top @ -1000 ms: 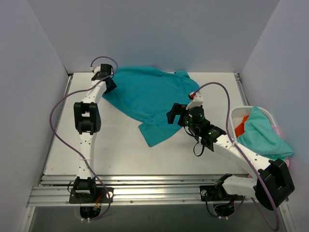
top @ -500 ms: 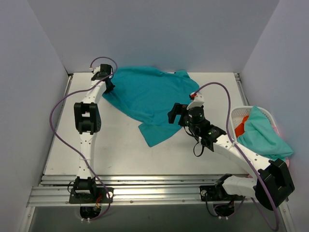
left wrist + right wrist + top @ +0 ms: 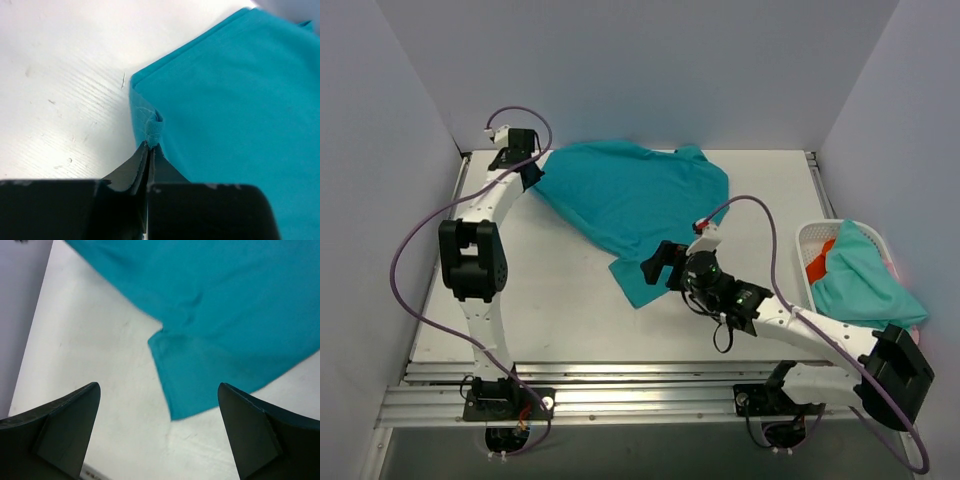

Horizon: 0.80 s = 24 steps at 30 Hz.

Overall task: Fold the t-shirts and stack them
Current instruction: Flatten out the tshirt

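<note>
A deep teal t-shirt (image 3: 630,200) lies spread on the white table, from the back left to the middle. My left gripper (image 3: 528,178) is shut on its back-left corner; in the left wrist view the jaws pinch a small fold of the teal cloth (image 3: 152,127). My right gripper (image 3: 655,265) is open and empty, well above the shirt's near corner (image 3: 175,410), which is not yet between its fingers (image 3: 65,425). A paler aqua t-shirt (image 3: 860,275) and an orange-red one (image 3: 819,262) lie in the basket at the right.
A white lattice basket (image 3: 810,240) stands at the table's right edge. Grey walls close in the left, back and right. Bare table (image 3: 550,300) lies in front of the shirt. A metal rail (image 3: 620,395) runs along the near edge.
My left gripper has closed on the shirt's corner and lifted it. My right gripper has moved forward and left, from over the shirt's right edge toward its near corner.
</note>
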Motion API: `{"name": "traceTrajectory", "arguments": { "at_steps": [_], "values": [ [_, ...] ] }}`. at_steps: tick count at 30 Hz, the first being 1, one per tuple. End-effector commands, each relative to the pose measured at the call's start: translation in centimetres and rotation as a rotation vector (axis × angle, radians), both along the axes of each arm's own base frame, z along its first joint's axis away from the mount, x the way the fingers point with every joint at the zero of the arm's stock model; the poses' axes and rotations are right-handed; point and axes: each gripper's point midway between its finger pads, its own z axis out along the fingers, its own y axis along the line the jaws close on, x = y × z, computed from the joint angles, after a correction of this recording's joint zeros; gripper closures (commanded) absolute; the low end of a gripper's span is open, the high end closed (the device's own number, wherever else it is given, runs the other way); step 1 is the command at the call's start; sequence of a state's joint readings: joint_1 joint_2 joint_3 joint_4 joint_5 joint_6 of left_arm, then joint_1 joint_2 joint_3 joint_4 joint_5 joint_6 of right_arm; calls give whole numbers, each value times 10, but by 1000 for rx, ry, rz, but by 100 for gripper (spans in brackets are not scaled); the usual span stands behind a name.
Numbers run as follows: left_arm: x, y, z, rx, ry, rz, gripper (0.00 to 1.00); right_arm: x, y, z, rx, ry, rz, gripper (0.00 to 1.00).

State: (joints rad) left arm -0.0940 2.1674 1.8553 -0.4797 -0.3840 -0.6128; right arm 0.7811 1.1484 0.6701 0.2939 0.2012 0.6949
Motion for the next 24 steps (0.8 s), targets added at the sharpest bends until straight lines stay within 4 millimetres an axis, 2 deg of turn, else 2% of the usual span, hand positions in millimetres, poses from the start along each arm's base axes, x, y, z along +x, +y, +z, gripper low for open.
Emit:
{"name": "traceTrajectory", "arguments": {
  "at_steps": [1, 2, 3, 5, 6, 8, 9, 14, 15, 17, 18, 19, 22, 24],
  "values": [
    [7, 11, 50, 25, -140, -2, 98, -28, 17, -27, 88, 98, -68, 0],
    [4, 9, 44, 16, -127, -15, 98, -31, 7, -47, 54, 131, -117, 0],
    [2, 10, 43, 15, -122, -16, 98, -34, 5, -65, 34, 171, -135, 0],
    [-1, 8, 46, 11, -130, -21, 98, -41, 8, -84, 66, 223, -155, 0],
    [-5, 8, 40, 6, -117, -26, 98, -49, 5, -106, 46, 264, -149, 0],
    [-8, 7, 43, -1, -127, -29, 98, -54, 15, -115, 102, 282, -143, 0],
    [-10, 6, 38, -5, -116, -35, 98, -60, 13, -131, 81, 309, -142, 0],
    [-18, 2, 29, -24, -107, -47, 98, -63, 33, -149, 97, 330, -134, 0],
    [-19, 2, 28, -26, -105, -48, 98, -66, 36, -160, 74, 346, -128, 0],
    [-23, 2, 22, -32, -94, -47, 98, -63, 54, -157, 95, 346, -103, 0],
    [-24, 0, 22, -34, -97, -50, 98, -66, 58, -167, 71, 362, -93, 0],
    [-25, 1, 21, -35, -94, -50, 98, -64, 70, -164, 86, 363, -76, 0],
    [-25, 2, 21, -32, -93, -51, 98, -66, 86, -171, 73, 381, -46, 0],
    [-25, 3, 24, -28, -95, -49, 98, -68, 88, -175, 63, 386, -46, 1]
  ]
}}
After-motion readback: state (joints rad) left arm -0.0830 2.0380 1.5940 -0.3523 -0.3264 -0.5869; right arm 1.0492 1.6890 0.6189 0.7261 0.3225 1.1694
